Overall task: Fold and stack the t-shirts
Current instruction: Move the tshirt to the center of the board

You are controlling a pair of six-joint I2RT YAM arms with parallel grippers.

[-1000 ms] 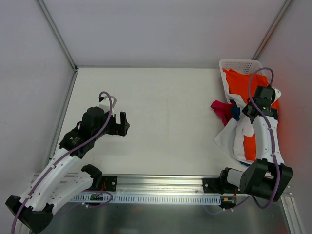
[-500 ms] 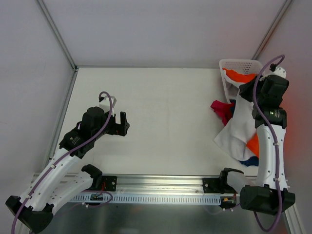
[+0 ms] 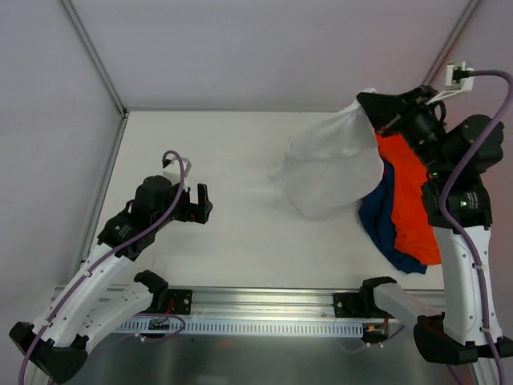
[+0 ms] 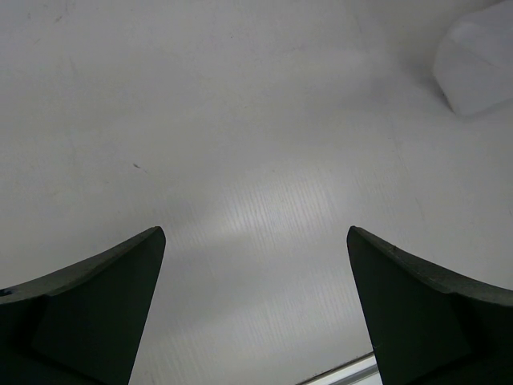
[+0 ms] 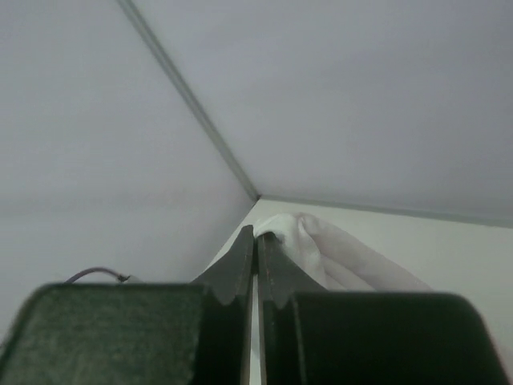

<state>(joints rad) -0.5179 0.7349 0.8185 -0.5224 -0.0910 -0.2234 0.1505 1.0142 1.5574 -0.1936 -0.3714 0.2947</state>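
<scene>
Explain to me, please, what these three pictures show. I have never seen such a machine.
You see two robot arms, the left arm and the right arm, bolted at the near edge of a white table. The wide picture is from a camera above and behind them. The other two come from a small camera on each wrist, so each shows its own claw. The left claw is open, holds nothing and hovers over the table. The right claw is shut on a white shirt and holds it up in the air. An orange shirt and a navy shirt are beside that arm; whether they rest on the table I cannot tell.
</scene>
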